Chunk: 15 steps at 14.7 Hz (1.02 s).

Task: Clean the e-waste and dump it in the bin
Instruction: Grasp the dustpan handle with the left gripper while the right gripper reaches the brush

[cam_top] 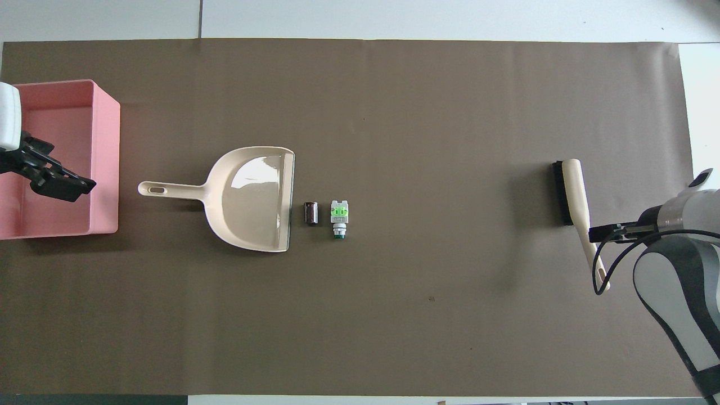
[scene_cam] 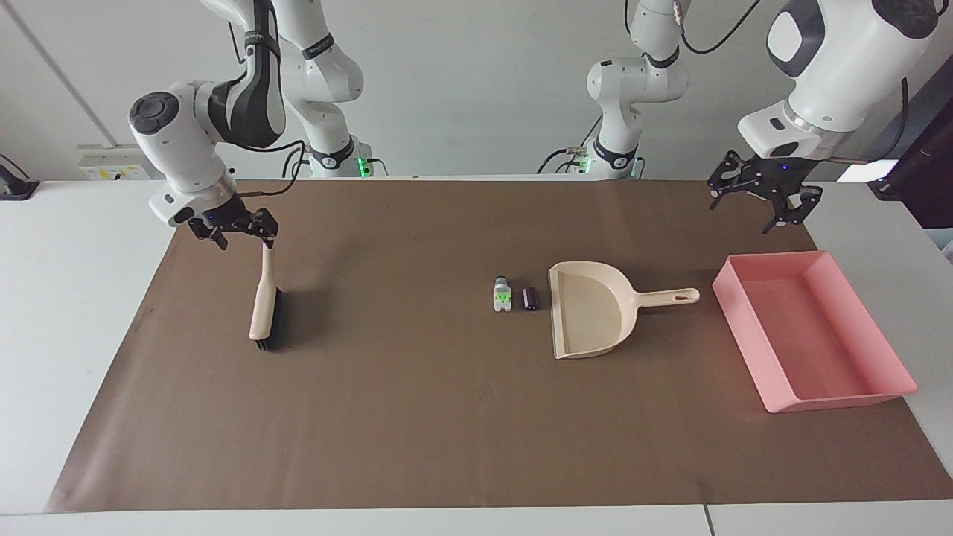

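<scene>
On the brown paper sheet [scene_cam: 417,417] the e-waste lies side by side: the white part with a green patch [scene_cam: 502,295] and the small black cylinder [scene_cam: 530,298], the cylinder between the white part and the mouth of the beige dustpan [scene_cam: 588,309]. The cylinder sits just beside the dustpan's open edge, not touching it, and the dustpan's handle points toward the pink bin [scene_cam: 811,331], which stands at the left arm's end of the table with nothing visible in it. The brush [scene_cam: 264,298] lies well apart from the e-waste, toward the right arm's end, its handle pointing toward the robots. The right gripper [scene_cam: 234,231] is in the air above the brush, fingers spread wide, not touching it. The left gripper [scene_cam: 759,195] hangs in the air with fingers apart, over the paper near the bin's edge closest to the robots.
</scene>
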Motion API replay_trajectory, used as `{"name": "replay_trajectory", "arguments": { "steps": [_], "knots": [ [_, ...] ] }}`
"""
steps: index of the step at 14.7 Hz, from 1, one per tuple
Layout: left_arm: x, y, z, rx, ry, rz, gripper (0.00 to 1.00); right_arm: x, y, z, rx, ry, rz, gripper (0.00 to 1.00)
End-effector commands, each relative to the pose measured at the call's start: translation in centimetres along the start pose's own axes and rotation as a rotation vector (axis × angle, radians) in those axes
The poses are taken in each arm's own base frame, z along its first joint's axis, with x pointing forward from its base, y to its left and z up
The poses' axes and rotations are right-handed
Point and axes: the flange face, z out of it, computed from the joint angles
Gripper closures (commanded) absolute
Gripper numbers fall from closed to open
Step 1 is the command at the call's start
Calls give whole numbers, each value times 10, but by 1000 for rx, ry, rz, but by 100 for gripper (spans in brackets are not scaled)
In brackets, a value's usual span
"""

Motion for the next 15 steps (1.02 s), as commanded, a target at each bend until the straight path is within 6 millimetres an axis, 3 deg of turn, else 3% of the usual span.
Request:
{"name": "replay_trajectory", "arguments": {
  "steps": [1,6,8,9,12,15],
  "knots": [
    [12,5,30,18,-1,206,7,-6,0,19,30,15,-39,1],
    [25,-7,79,-25,-33,382,7,-15,0,42,58,-5,-96,1],
    [47,3,104,-40,-46,443,7,-15,0,43,58,-4,-92,2],
    [48,2,112,-27,-51,451,7,-16,0,43,58,-4,-91,4],
    [52,17,148,48,-112,527,7,-18,-1,44,59,-8,-92,14],
    [48,22,172,52,-112,541,9,-19,-1,45,60,-11,-92,36]
  ]
}}
